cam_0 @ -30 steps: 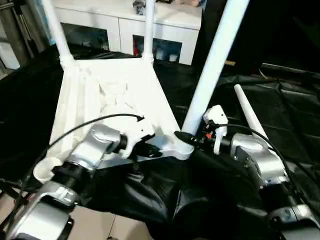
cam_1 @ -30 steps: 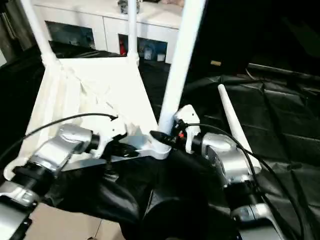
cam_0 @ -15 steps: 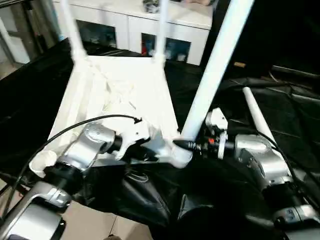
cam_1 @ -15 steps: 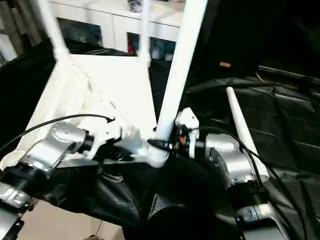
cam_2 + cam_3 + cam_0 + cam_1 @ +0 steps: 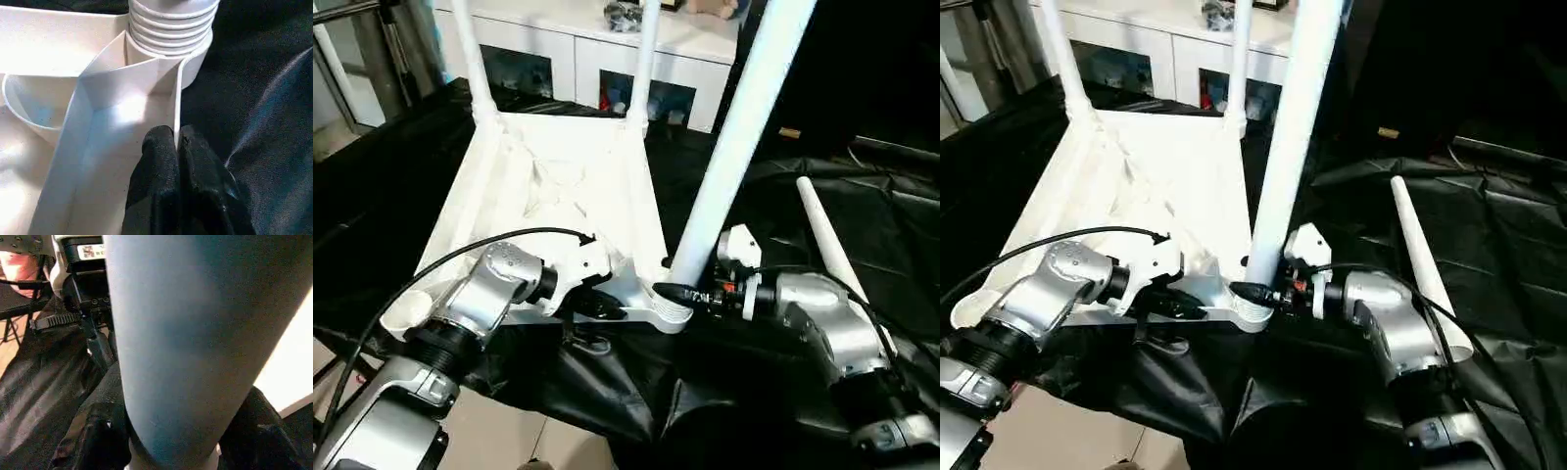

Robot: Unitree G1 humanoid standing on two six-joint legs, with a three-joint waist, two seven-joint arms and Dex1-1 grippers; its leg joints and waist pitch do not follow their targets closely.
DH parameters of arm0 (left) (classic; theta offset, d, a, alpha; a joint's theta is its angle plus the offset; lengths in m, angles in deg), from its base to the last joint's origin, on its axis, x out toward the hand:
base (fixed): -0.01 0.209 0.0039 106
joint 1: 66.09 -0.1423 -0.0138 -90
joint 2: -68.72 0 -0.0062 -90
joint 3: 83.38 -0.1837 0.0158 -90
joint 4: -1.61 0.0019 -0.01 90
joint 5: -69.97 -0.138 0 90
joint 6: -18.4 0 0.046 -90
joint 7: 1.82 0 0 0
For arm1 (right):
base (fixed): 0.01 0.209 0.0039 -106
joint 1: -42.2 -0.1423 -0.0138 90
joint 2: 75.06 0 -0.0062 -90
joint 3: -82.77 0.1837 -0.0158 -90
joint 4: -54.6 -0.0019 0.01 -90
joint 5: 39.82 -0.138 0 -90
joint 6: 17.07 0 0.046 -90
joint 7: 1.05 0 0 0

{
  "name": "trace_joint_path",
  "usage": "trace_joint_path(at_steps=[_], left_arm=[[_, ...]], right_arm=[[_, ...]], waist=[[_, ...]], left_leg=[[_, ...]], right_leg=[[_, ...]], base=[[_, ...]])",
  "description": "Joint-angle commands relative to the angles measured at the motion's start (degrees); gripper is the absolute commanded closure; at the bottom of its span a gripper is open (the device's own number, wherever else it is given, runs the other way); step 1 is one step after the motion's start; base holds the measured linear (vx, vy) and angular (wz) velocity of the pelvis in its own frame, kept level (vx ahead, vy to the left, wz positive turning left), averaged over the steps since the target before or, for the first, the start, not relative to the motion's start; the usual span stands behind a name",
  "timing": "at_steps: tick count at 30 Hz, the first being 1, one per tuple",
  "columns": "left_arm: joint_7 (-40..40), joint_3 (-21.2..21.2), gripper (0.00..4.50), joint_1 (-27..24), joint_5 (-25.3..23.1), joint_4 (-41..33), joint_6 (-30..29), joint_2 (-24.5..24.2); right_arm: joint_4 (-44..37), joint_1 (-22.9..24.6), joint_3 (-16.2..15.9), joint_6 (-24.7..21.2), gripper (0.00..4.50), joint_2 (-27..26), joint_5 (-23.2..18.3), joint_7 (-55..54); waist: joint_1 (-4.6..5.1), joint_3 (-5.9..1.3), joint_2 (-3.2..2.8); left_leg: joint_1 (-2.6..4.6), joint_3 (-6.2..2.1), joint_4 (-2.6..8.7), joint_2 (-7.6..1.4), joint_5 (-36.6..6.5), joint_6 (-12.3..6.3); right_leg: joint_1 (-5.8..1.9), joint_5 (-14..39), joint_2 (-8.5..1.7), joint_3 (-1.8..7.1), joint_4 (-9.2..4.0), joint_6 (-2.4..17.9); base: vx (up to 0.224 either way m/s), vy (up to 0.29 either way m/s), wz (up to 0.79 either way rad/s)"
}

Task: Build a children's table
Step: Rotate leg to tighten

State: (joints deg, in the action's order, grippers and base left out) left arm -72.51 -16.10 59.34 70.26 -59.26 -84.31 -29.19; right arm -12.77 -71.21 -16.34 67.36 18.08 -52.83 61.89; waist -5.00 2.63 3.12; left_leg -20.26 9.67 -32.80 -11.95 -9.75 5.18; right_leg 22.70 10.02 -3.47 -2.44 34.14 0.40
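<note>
The white tabletop (image 5: 558, 196) lies upside down on the black-draped work table (image 5: 891, 206), ribbed underside up, its near edge overhanging the table's front. Two tube legs stand in the far corner sockets, one on the far left (image 5: 470, 59) and one on the far right (image 5: 644, 59). A third, thicker-looking leg (image 5: 734, 137) rises from the near right corner socket (image 5: 671, 311) and leans up out of the picture's top. The near left socket (image 5: 406, 315) is an open cup. The fourth leg (image 5: 827, 245) lies loose on the black cloth to the right, well apart from the tabletop.

The left gripper (image 5: 177, 147) is clenched on the thin wall of the tabletop's near rim, one black finger (image 5: 159, 147) on each side, just beside the ridged collar of the near right socket. The right gripper (image 5: 166, 431) grasps the standing near leg low down, just above the socket, its fingers (image 5: 93, 431) on either side of the tube.

A black cable (image 5: 440, 264) arcs over the left forearm and crosses the tabletop. Behind the table stands a white cabinet (image 5: 568, 44) with open shelves and small clutter on top. Crumpled black cloth hangs off the front edge below both grippers.
</note>
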Motion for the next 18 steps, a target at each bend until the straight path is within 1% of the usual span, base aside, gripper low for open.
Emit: trace_joint_path(at_steps=[1, 2, 3, 5, 8, 10, 11, 12, 13, 14, 15, 16, 17, 18], left_arm=[[3.0, 2.0, 4.5, 2.2, 0.7, -0.5, -0.2, 1.3], [3.0, 2.1, 4.5, 2.2, 0.6, -0.5, -0.1, 1.4], [3.1, 2.2, 4.5, 2.2, 0.6, -0.4, -0.1, 1.4], [3.1, 2.4, 4.5, 2.2, 0.4, -0.2, -0.1, 1.5], [3.9, 2.8, 4.5, 2.4, 0.6, 0.1, -0.7, 2.0], [5.3, 3.2, 4.5, 2.7, 0.6, 0.5, -1.6, 2.6], [5.3, 3.2, 4.5, 2.7, 0.6, 0.5, -1.6, 2.6], [7.0, 3.5, 4.5, 3.1, 0.3, 1.2, -2.3, 3.3], [13.0, 5.0, 4.5, 4.6, -0.1, 3.4, -4.3, 6.0], [13.6, 5.2, 4.5, 4.7, -0.2, 3.6, -4.5, 6.2], [15.5, 5.7, 4.5, 5.2, -0.3, 4.3, -5.1, 7.1], [18.4, 6.3, 4.5, 6.1, -0.2, 5.5, -6.1, 9.0], [22.8, 7.2, 4.5, 7.4, -0.4, 7.3, -7.4, 11.9], [23.1, 7.2, 4.5, 7.5, -0.4, 7.4, -7.5, 12.1]], right_arm=[[3.0, 2.5, -4.6, -1.4, 2.61, -0.3, 3.0, 0.9], [3.1, 2.5, -4.5, -1.3, 2.61, -0.3, 3.1, 0.9], [3.4, 2.4, -4.4, -1.1, 2.61, -0.4, 3.3, 0.9], [3.9, 2.4, -4.3, -0.6, 2.61, -0.5, 3.8, 0.7], [5.4, 2.0, -3.9, -0.2, 2.61, -0.9, 4.1, -0.9], [7.4, 1.3, -3.0, 0.1, 2.61, -1.8, 4.9, -4.2], [7.4, 1.3, -3.0, 0.1, 2.61, -1.8, 4.9, -4.2], [9.6, 0.4, -2.2, 0.9, 2.61, -2.6, 6.0, -8.3], [14.8, -1.8, 0.1, 1.5, 2.61, -5.1, 8.1, -19.2], [15.3, -2.0, 0.3, 1.5, 2.61, -5.3, 8.2, -20.2], [16.7, -2.6, 1.0, 1.4, 2.61, -6.0, 8.6, -23.0], [18.8, -3.7, 2.1, 0.6, 2.61, -7.6, 8.4, -27.0], [21.8, -5.3, 3.5, -0.6, 2.61, -9.9, 7.7, -31.9], [22.0, -5.4, 3.5, -0.6, 2.61, -10.1, 7.7, -32.3]], waist=[[0.35, -2.96, -0.62], [0.38, -2.96, -0.47], [0.34, -2.97, -0.65], [0.39, -3.01, -0.53], [0.41, -2.97, -0.52], [0.59, -2.85, -0.58], [0.71, -2.76, -0.56], [0.75, -2.75, -0.54], [1.19, -2.68, -0.55], [1.38, -2.69, -0.6], [1.84, -2.86, -0.43], [2.22, -2.75, -0.5], [2.47, -2.73, -0.6], [2.6, -2.75, -0.54]], left_leg=[[0.6, -0.06, 4.13, -1.23, -18.5, 0.07], [0.58, -0.04, 4.13, -1.22, -18.4, 0.02], [0.61, -0.07, 4.15, -1.25, -18.4, 0.0], [0.54, -0.06, 4.14, -1.25, -18.2, -0.05], [0.52, -0.02, 4.11, -1.18, -18.1, -0.1], [0.56, -0.1, 4.18, -1.14, -19.2, 0.28], [0.58, -0.11, 4.17, -1.05, -19.6, 0.42], [0.62, -0.2, 4.2, -1.04, -20.0, 0.81], [0.52, -0.26, 4.19, -0.86, -20.4, 1.41], [0.59, -0.34, 4.18, -0.79, -20.9, 1.8], [0.51, -0.62, 4.14, -0.7, -21.0, 2.17], [0.19, -0.55, 4.11, -0.5, -20.8, 1.92], [0.35, -0.6, 4.04, -0.52, -21.4, 1.8], [0.51, -0.61, 3.94, -0.46, -22.0, 1.74]], right_leg=[[-1.93, 20.2, -3.78, 2.03, -4.52, 9.7], [-1.93, 20.2, -3.74, 2.02, -4.53, 9.6], [-1.9, 20.2, -3.81, 2.03, -4.54, 9.7], [-1.96, 19.8, -3.79, 2.02, -4.5, 9.7], [-1.92, 20.1, -3.78, 2.03, -4.52, 9.7], [-1.81, 22.3, -3.83, 1.95, -4.69, 9.3], [-1.72, 23.2, -3.74, 1.91, -4.79, 9.1], [-1.67, 24.9, -3.88, 1.87, -4.95, 8.4], [-1.55, 26.7, -3.88, 1.8, -5.08, 7.9], [-1.45, 27.9, -3.85, 1.66, -5.14, 7.6], [-1.69, 29.3, -3.92, 1.46, -5.28, 6.8], [-1.72, 30.1, -3.8, 1.42, -5.44, 6.2], [-1.47, 30.9, -3.83, 1.36, -5.76, 6.0], [-1.3, 31.3, -3.74, 1.28, -5.85, 6.0]], base=[[0.0, 0.0, 0.0], [0.0, 0.0, 0.0], [0.0, 0.0, 0.0], [0.0, 0.0, 0.0], [0.0, 0.0, 0.0], [0.0, 0.0, 0.0], [0.0, 0.0, 0.0], [0.0, 0.0, 0.0], [0.0, 0.0, 0.0], [0.0, 0.0, 0.0], [0.0, 0.0, 0.0], [0.0, 0.0, 0.0], [0.0, 0.0, 0.0], [0.0, 0.0, 0.0]])
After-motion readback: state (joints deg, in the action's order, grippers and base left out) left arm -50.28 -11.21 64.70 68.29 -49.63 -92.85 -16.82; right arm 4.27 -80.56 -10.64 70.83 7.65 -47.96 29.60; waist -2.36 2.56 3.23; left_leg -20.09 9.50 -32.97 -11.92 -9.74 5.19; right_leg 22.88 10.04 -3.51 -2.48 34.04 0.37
